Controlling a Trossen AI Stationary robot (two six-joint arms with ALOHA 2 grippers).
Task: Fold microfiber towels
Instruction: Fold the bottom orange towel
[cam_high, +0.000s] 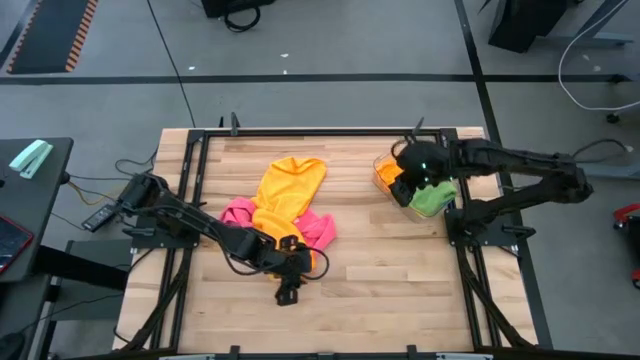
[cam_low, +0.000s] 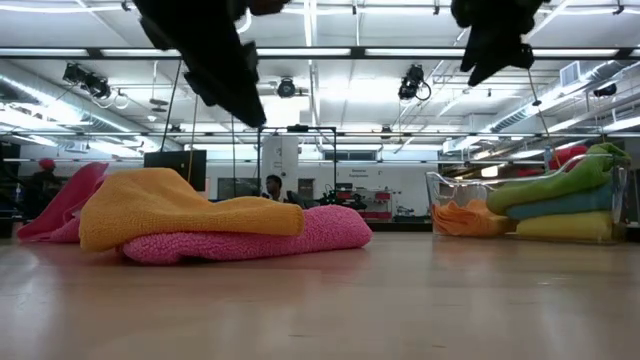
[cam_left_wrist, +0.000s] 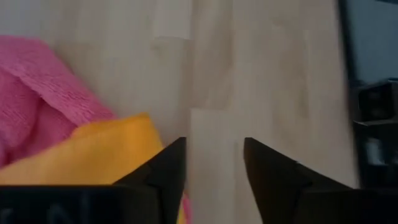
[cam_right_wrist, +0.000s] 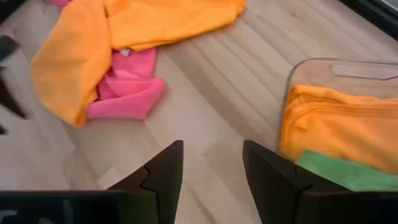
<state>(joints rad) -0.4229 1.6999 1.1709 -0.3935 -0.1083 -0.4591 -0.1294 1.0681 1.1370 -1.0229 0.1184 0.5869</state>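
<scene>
An orange towel lies crumpled on top of a pink towel in the middle of the table. It also shows in the low view, the orange towel draped over the pink one. My left gripper hovers open over bare wood at the pile's near edge. The orange towel's corner lies just beside one finger, and nothing is between the fingers. My right gripper is open and empty, raised near the clear tray at the far right.
The clear tray holds folded towels: orange, green, and in the low view green, blue and yellow stacked. Bare wood lies between the pile and the tray and along the near edge. A black frame borders the table.
</scene>
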